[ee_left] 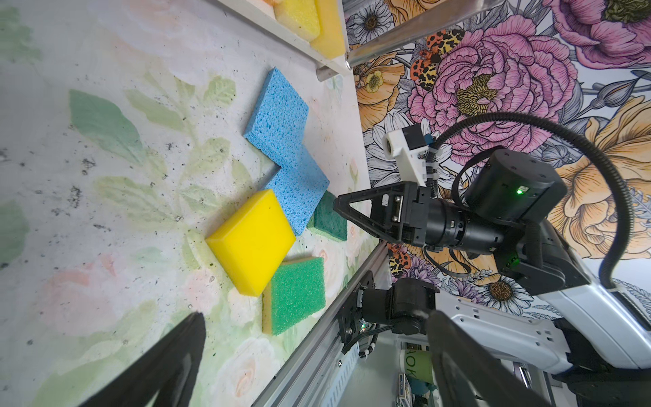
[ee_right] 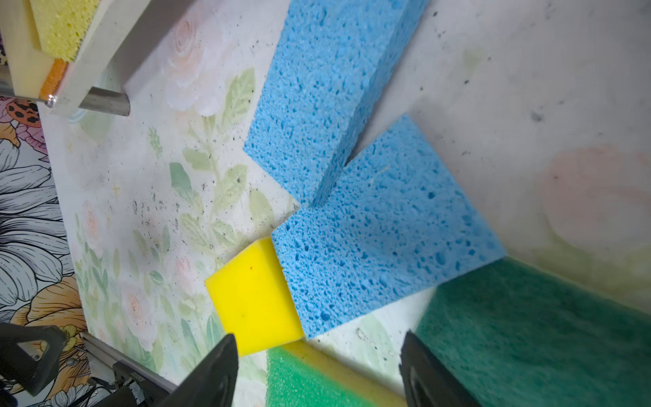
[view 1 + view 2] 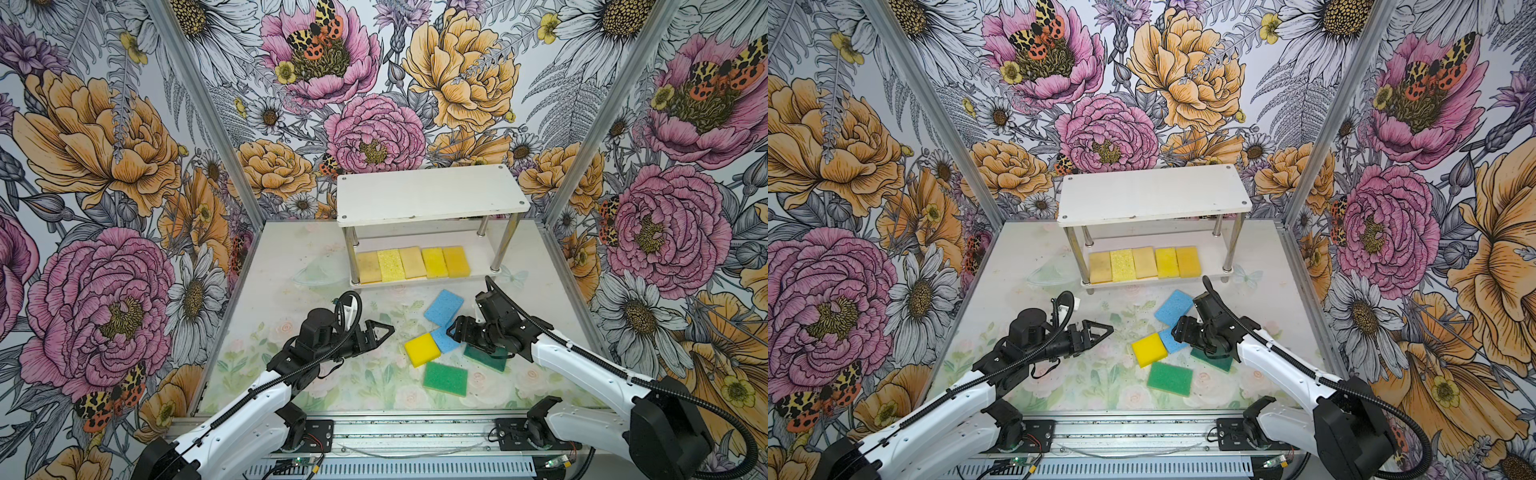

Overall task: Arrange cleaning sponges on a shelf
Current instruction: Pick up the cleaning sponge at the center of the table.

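Lettering (image 1: 410, 360) on green item (image 1: 421, 368), perhaps "AOK"; left claw (image 3: 388, 332) released; right claw (image 2: 318, 337) spread, empty.

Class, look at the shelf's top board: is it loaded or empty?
Empty. The top board shows bare white; all five yellow sponges lie in a row on the lower board.
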Action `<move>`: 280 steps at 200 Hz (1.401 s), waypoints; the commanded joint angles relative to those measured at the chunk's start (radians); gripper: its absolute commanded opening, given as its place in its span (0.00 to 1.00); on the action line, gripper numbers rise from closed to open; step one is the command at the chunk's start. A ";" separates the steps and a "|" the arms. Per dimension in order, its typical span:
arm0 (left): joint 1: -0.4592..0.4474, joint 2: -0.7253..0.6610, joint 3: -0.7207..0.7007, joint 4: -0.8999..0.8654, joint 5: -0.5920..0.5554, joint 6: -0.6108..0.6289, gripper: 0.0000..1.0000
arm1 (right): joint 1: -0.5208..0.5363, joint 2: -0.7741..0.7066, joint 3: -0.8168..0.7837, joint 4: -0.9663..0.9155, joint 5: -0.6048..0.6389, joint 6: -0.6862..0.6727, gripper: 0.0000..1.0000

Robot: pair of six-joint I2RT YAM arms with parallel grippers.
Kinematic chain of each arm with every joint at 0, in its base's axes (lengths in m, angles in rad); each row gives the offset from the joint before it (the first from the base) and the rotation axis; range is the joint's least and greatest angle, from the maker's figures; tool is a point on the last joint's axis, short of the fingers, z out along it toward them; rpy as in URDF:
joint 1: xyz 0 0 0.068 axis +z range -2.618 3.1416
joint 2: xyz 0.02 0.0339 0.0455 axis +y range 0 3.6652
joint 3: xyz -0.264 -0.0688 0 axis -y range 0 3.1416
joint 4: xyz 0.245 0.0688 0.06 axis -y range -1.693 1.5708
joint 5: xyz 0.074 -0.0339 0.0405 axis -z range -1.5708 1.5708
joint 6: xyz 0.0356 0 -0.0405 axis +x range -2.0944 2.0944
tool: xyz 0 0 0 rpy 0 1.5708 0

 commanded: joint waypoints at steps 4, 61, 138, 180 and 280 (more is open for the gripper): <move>0.006 0.016 -0.002 0.010 0.025 -0.011 0.99 | 0.034 0.006 0.010 -0.029 0.077 0.024 0.74; -0.069 0.066 0.024 0.009 -0.063 -0.021 0.99 | 0.036 0.039 0.031 -0.026 0.090 0.015 0.70; -0.012 0.117 0.055 0.028 -0.062 -0.022 0.99 | -0.096 0.195 0.203 -0.026 0.127 -0.076 0.56; 0.045 0.150 0.062 0.029 -0.007 -0.010 0.99 | -0.108 0.328 0.297 -0.008 0.142 -0.103 0.56; 0.105 0.174 0.070 0.018 0.046 0.012 0.99 | -0.135 0.454 0.303 0.107 0.117 -0.089 0.50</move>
